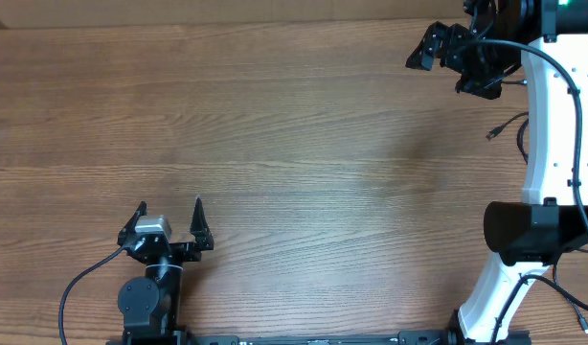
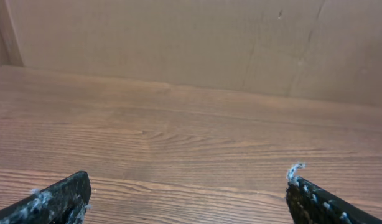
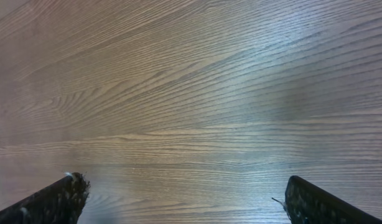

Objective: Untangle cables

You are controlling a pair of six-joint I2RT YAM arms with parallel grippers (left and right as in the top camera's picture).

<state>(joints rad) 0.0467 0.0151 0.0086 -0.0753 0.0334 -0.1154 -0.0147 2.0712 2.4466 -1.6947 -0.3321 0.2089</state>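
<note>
In the overhead view one thin black cable (image 1: pixel 509 124) lies at the right edge of the wooden table (image 1: pixel 294 144), its small plug end (image 1: pixel 491 135) pointing left; the rest is hidden behind the white right arm (image 1: pixel 543 144). Another thin cord with a plug (image 1: pixel 583 326) shows at the bottom right corner. My right gripper (image 1: pixel 433 77) hovers open at the far right, left of that cable, holding nothing. My left gripper (image 1: pixel 169 203) stands open near the front left, far from the cables. Both wrist views show only bare wood between open fingers (image 2: pixel 54 202) (image 3: pixel 315 202); no cable appears there.
A thin black wire (image 1: pixel 79 287) loops from the left gripper to the front edge. A wall or board (image 2: pixel 191 43) rises behind the table's far edge in the left wrist view. The right arm's base (image 1: pixel 533 230) stands at the front right.
</note>
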